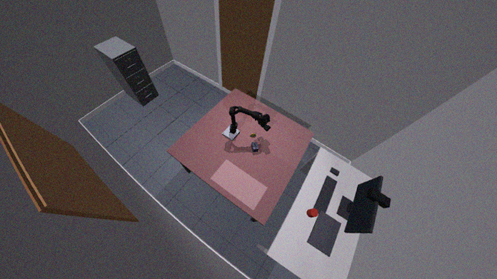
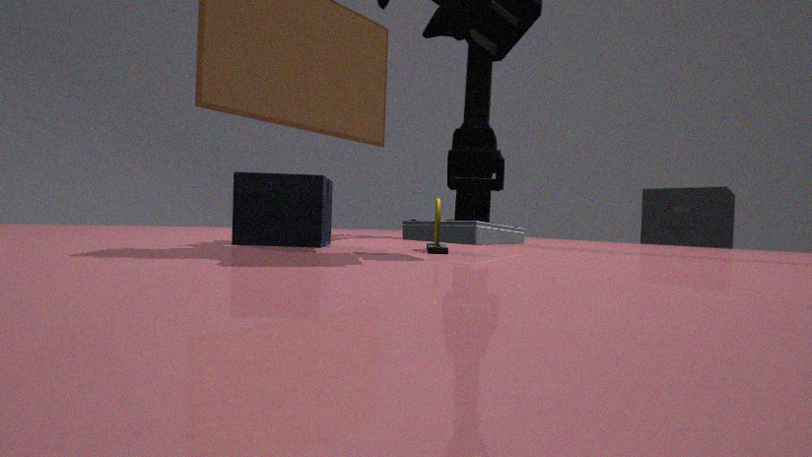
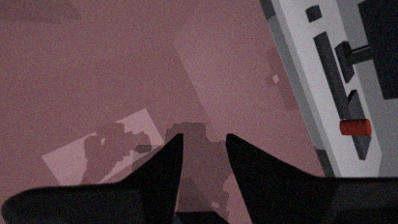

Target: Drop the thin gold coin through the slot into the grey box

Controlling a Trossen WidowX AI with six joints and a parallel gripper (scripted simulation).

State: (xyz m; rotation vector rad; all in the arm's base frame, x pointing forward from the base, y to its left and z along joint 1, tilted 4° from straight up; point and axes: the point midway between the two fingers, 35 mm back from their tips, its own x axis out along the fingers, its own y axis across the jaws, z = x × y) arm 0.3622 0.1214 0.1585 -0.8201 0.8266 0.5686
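The gold coin point(image 1: 253, 134) point(image 2: 438, 218) stands upright, edge-on to the exterior view, in its dark-green holder point(image 2: 438, 249) on the pink table. The closed box point(image 1: 255, 147) point(image 2: 278, 210) looks dark blue-grey and stands left of the coin in the exterior view; its slot cannot be made out clearly. My gripper point(image 1: 267, 128) point(image 3: 205, 138) is high above the table, beyond the coin from the arm's base. Its fingers stand partly open with nothing between them. Coin and holder are not seen in the wrist view, but the box's edge shows at the bottom.
The arm's pale base plate point(image 1: 230, 132) point(image 2: 442, 231) stands close to the coin. A pale rectangle point(image 1: 239, 184) shows near one table edge. Beyond the table is a white desk point(image 1: 291, 221) with a monitor point(image 1: 364, 204) and a red cup point(image 1: 312, 212) point(image 3: 355, 127).
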